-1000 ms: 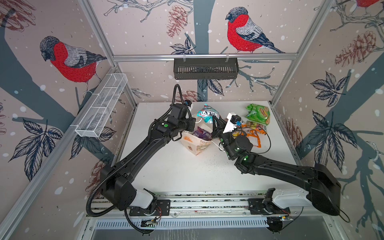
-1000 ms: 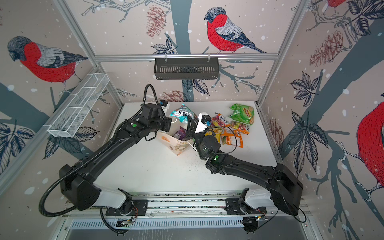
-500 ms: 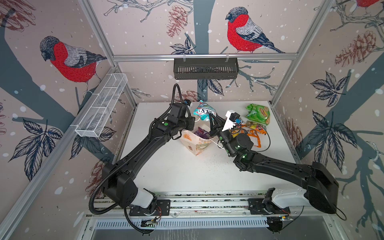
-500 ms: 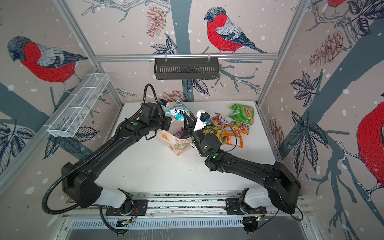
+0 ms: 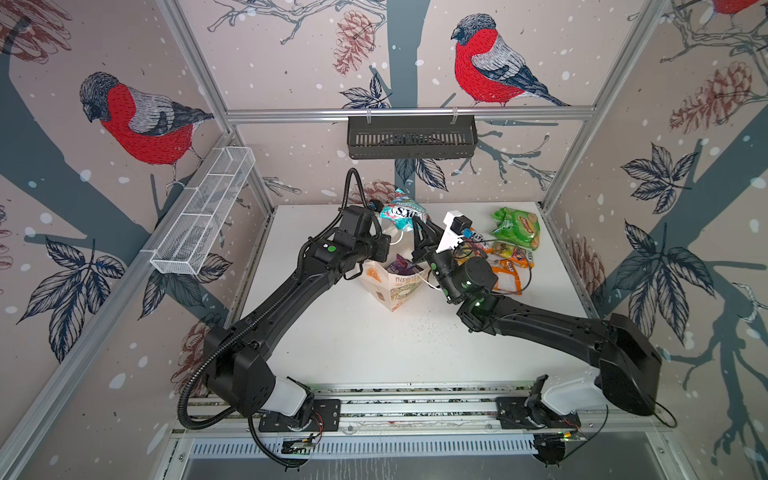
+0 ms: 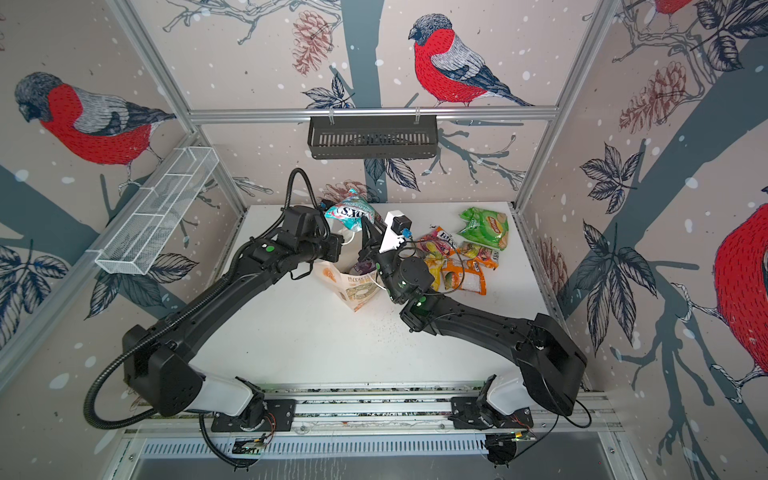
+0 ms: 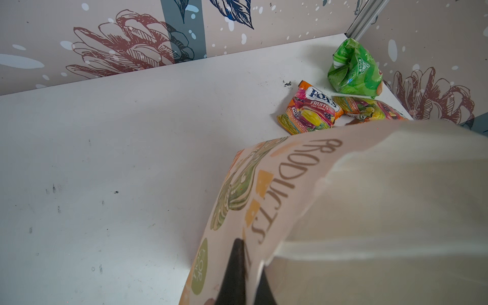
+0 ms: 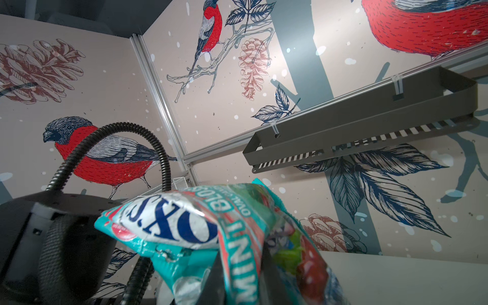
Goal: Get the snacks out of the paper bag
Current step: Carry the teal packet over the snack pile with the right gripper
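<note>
Bird-printed walls enclose a white table [image 5: 332, 332], where the paper bag [image 5: 395, 286] stands mid-table, leaning. The left gripper [image 7: 248, 264] is clenched on the bag's rim, holding the mouth open. The right gripper [image 8: 241, 272] grasps a teal packet [image 5: 398, 214] by a crumpled edge, raised above the bag's far side. A purple packet [image 5: 401, 264] sits inside the bag; the green packet [image 5: 515, 226] and orange packets [image 5: 507, 272] lie far right. So thin a pinch on glossy film could slip, dropping the packet back in. Pulling the rim could also topple the bag.
</note>
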